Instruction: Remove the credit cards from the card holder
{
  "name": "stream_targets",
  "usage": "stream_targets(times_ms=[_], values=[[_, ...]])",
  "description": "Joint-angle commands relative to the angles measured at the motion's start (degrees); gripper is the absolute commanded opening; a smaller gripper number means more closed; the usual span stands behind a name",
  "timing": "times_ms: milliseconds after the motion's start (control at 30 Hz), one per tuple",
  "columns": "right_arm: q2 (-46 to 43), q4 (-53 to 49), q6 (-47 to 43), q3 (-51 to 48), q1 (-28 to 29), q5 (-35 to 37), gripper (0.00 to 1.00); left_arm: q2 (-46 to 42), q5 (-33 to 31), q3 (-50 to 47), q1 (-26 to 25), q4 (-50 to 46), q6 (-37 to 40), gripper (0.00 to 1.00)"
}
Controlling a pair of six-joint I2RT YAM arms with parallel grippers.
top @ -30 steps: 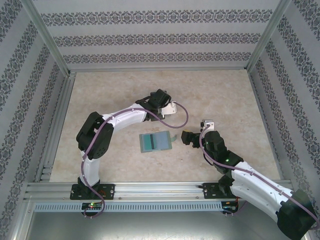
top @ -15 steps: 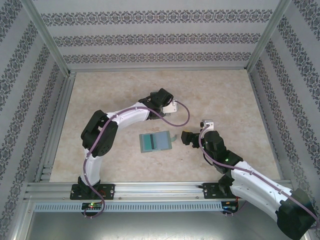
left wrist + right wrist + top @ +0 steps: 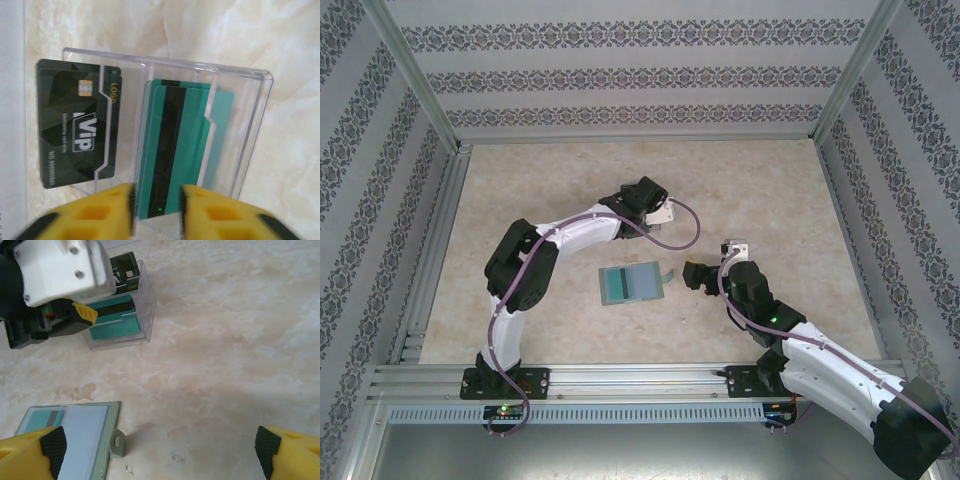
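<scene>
The card holder [image 3: 632,284] lies open on the table, sage green with bluish pockets and a small tab [image 3: 117,442]. A teal credit card [image 3: 45,420] sits in its left pocket. My left gripper [image 3: 157,205] hovers open over a clear tray [image 3: 250,125]; its yellow fingers [image 3: 100,207] flank the near end of a stack of teal credit cards [image 3: 172,150] lying in the tray's right slot. A black credit card [image 3: 75,125] lies in the left slot. My right gripper [image 3: 160,450] stands wide open just right of the card holder, with nothing between its fingers.
The clear tray [image 3: 142,300] stands beyond the card holder, with the left gripper [image 3: 60,290] over it. Bare marble-patterned tabletop [image 3: 225,365] stretches to the right. Aluminium frame rails [image 3: 430,250] and patterned walls enclose the table.
The left gripper's jaws have opened above the tray, and the left arm's elbow has shifted slightly. The right arm and the card holder have not moved.
</scene>
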Motion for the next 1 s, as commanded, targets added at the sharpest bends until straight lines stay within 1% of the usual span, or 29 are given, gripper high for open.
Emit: stream_targets(times_ms=[0,133,200,267,333,433,567,600,633,733,900,967], values=[[-0.16,0.17,0.44,1.84,-0.48,0.55,0.98,-7.74,3.33,1.37,0.49,-3.22,-9.15,0.51],[1.88,-2.42,0.76,3.99,-0.45,-0.77,0.98,-13.83,7.11,-0.98,0.49,-7.53,-19.42,0.59],[3.58,-3.72,0.97,4.46,-0.42,-1.78,0.98,-17.77,7.39,-4.64,0.49,-7.43,-25.44,0.65],[4.95,-4.58,0.94,7.04,-0.28,-3.31,0.97,-21.55,7.12,-8.81,0.49,-7.12,-31.63,0.7],[6.6,-4.34,0.91,7.66,0.05,-4.61,0.95,-25.07,6.43,-11.79,0.46,-7.65,-38.95,0.72],[10.02,-4.1,-0.22,9.26,2.09,-5.46,0.88,-31.06,6.08,-16.29,0.49,-9.11,-50.63,0.73],[16.95,-3.6,-1.57,12.46,6.46,-4.19,0.81,-41.24,8.77,-28.51,0.55,-3.84,-62.99,0.74],[19.23,-3.5,-1.62,13.48,7.18,-4.77,0.76,-43.24,8.95,-31.0,0.6,-3.55,-67.18,0.78],[21.17,-3.46,-1.7,14.53,7.63,-5.56,0.73,-44.64,8.91,-32.84,0.57,-3.68,-70.22,0.77],[26.59,-3.6,-1.55,17.49,9.51,-6.5,0.66,-48.02,9.14,-38.21,0.57,-4.04,-78.3,0.72],[33.63,-3.39,0.44,20.85,10.41,-10.16,0.51,-52.59,14.05,-48.98,0.57,3.01,-88.85,0.62],[35.36,-3.14,1.39,21.76,10.39,-12.35,0.49,-52.64,16.1,-51.74,0.57,6.0,-90.75,0.57]])
